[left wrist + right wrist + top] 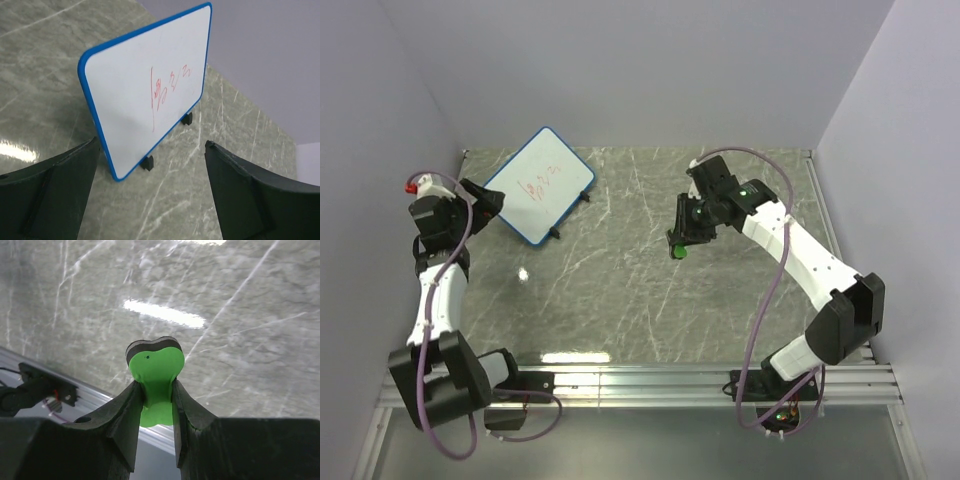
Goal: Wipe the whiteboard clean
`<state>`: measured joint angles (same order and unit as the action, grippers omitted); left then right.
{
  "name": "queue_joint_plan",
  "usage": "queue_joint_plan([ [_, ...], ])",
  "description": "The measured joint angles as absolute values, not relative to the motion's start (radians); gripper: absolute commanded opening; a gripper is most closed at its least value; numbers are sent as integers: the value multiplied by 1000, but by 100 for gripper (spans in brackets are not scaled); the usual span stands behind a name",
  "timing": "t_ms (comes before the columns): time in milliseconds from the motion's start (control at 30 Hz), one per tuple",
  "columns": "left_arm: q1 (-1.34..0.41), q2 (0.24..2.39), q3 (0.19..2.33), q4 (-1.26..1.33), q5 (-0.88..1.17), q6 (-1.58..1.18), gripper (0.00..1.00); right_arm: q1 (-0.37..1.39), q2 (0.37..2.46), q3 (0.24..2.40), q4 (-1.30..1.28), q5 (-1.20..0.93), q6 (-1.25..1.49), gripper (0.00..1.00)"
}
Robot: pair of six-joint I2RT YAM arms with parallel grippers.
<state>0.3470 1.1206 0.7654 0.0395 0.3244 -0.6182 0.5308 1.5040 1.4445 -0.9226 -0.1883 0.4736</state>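
Worktop [620, 300]: grey-green marbled slab, both arms bolted at its near edge

Whiteboard [542, 185]: blue-framed, at far-left of worktop, propped on two black feet [146, 163] and leaning back, face twd the L arm. Red scribbles [167, 87] lie approx. mid-face; rest of face is white

L end effector [490, 203]: fingers spread wide, nothing held. Sits just beside the board's near-left end. In wrist view the frame's lower corner shows betw. the two fingers; contact w/ board cannot be told

R end effector [682, 240]: well apart from board, over centre-right of worktop, pointed down. Fingers pinched on the waist of a green bow-shaped eraser [155, 365]. One lobe sticks out past the fingertips, w/ a dark layer on its far side
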Motion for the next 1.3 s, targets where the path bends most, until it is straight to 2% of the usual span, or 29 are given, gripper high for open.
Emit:
queue_joint_plan([
  [233, 467, 1320, 783, 201, 483, -605, 88, 552, 1567, 1486, -921, -206, 501, 0],
  [367, 513, 1485, 880, 239, 561, -595, 84, 554, 1570, 1502, -921, -200, 514, 0],
  [667, 505, 1740, 1057, 324, 728, -600, 84, 554, 1506, 1427, -921, -179, 554, 0],
  [867, 438, 1845, 1147, 305, 753, -579, 83, 557, 1510, 1408, -920, -177, 561, 0],
  [933, 422, 1862, 1150, 310, 762, -582, 76, 559, 1515, 1412, -923, -174, 561, 0],
  [967, 416, 1872, 1153, 308, 764, -584, 66, 559, 1522, 1420, -926, -173, 561, 0],
  [1067, 412, 1892, 1180, 289, 767, -582, 51, 560, 1541, 1438, -926, -172, 561, 0],
  [1100, 411, 1896, 1191, 284, 766, -579, 40, 561, 1546, 1441, -925, -171, 560, 0],
  [1167, 409, 1896, 1206, 272, 763, -574, 32, 561, 1553, 1442, -924, -171, 561, 0],
  [1233, 407, 1896, 1221, 257, 762, -564, 10, 564, 1557, 1442, -923, -171, 561, 0],
  [1300, 404, 1895, 1224, 244, 761, -558, 0, 571, 1572, 1459, -924, -172, 561, 0],
])
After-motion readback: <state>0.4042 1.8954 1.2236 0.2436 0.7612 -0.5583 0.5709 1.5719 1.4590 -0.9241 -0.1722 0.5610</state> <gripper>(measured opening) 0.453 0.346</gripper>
